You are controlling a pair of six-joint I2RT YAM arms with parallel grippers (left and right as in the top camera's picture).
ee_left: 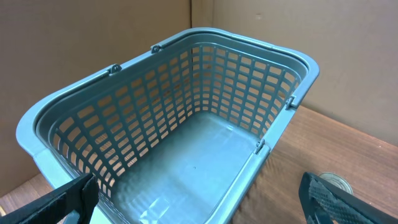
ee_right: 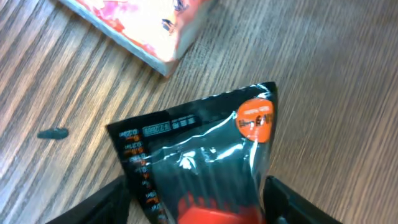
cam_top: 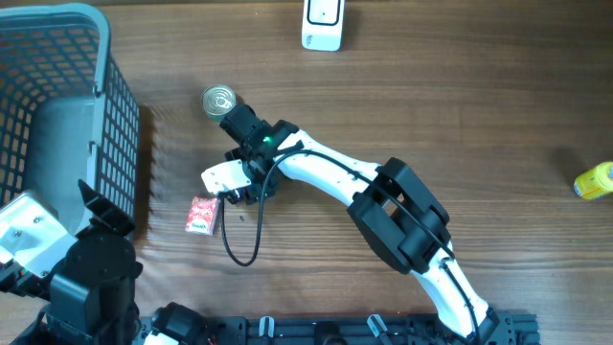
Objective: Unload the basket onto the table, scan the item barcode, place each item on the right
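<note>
the dark glossy plastic packet with an orange sticker [ee_right: 199,155] lies flat on the wooden table [ee_right: 336,62] beside a red-and-white box [ee_right: 137,25], between the parted jaws of your right gripper [ee_right: 198,205], contact unclear; judge it light, crinkly and slippery, so pinch its side edges.

The tool [ee_right: 199,208] straddles a black packet [ee_right: 193,146] near a red box [ee_right: 146,28].

One each: basket [cam_top: 117,115], can [cam_top: 218,99], box [cam_top: 200,215], packet [ee_right: 199,165], white device [cam_top: 322,23], yellow item [cam_top: 594,181].
</note>
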